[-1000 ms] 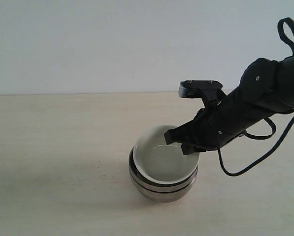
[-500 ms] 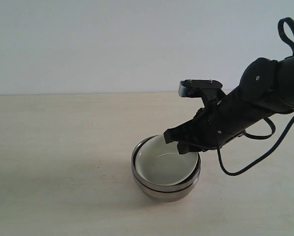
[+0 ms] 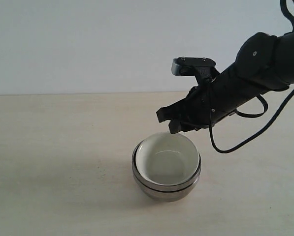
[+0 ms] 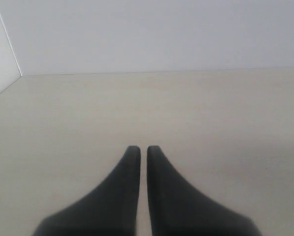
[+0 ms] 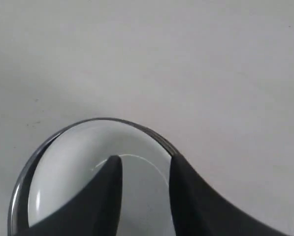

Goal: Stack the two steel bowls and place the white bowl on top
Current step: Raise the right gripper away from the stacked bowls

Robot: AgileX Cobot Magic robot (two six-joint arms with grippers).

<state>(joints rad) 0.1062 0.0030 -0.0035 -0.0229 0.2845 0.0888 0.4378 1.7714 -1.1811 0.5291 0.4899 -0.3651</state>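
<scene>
Right wrist view has the right gripper (image 5: 144, 164) with its two dark, tapering fingers (image 5: 110, 196) spread apart and nothing between them; it is released. Through the gap lies the white bowl (image 5: 68, 172). In the exterior view this gripper hangs just above the far rim of that bowl, clear of it, tilted down from a black arm (image 3: 255, 73) that comes in from the right. A thin black cable (image 3: 224, 152) loops below the arm, beside the bowls but not touching them.

The white bowl sits nested inside the steel bowls (image 3: 164, 191), which stand stacked, upright, on the pale table (image 3: 63, 147) a little right of centre. Nothing else stands near the stack and nothing lies between it and the gripper. A plain light wall (image 3: 87, 44) closes the scene behind.

The left gripper (image 4: 138, 148) appears only in its own wrist view: its fingers are pressed nearly together, a thin slit between them, empty, over bare table.

Of the steel bowls only rims and outer walls show, parted by a dark seam; the white bowl covers their insides. The arm is cut off at the frame edge.

The white bowl is smooth, glossy and round; the steel is mirror-bright; the table is matte with a faint grain.
</scene>
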